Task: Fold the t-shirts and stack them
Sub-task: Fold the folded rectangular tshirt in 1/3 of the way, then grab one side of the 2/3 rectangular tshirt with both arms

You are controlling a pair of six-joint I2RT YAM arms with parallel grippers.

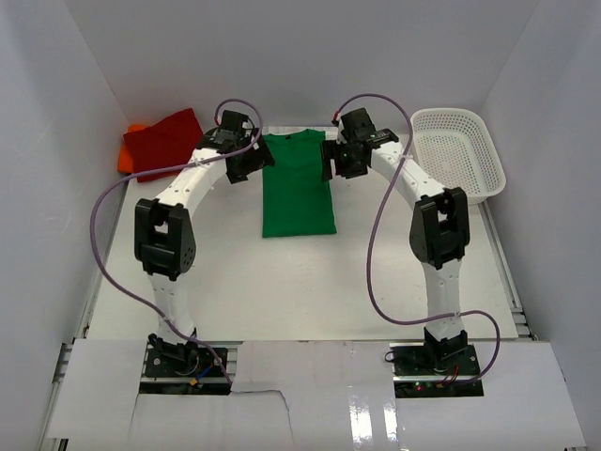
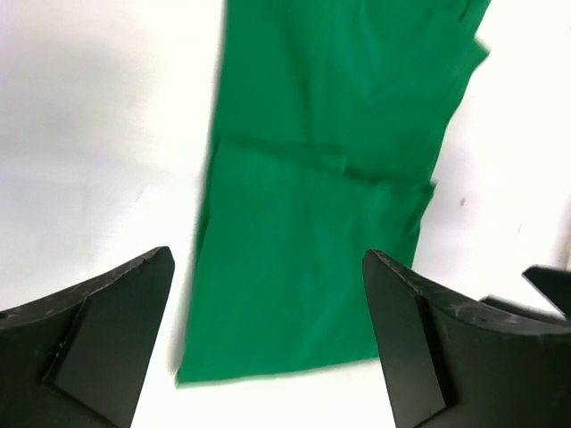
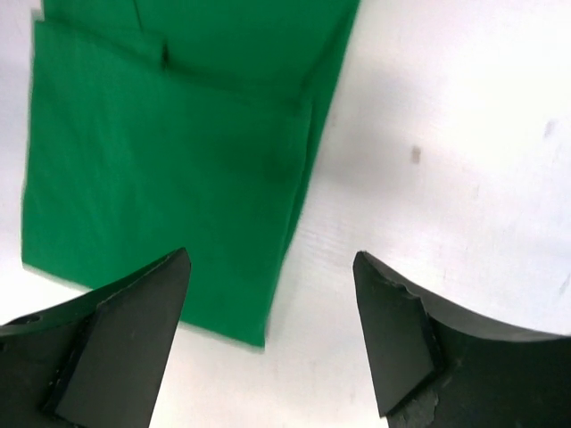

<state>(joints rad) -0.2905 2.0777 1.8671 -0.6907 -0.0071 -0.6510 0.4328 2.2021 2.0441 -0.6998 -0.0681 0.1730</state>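
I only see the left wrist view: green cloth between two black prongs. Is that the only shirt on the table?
Observer: No. A red t-shirt lies at the far left, with an orange t-shirt showing at its edge.
Operator: Is anything else near the green one?
Observer: Yes. The right tool hangs open over the green t-shirt's right edge.
Operator: What else is there?
Observer: A white mesh basket stands at the far right.

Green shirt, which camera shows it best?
The top external view: it shows the whole green shirt, folded into a long strip, lying flat on the table. The left wrist view shows only one end of it, slightly blurred. The right wrist view shows only one end with its folded layers.
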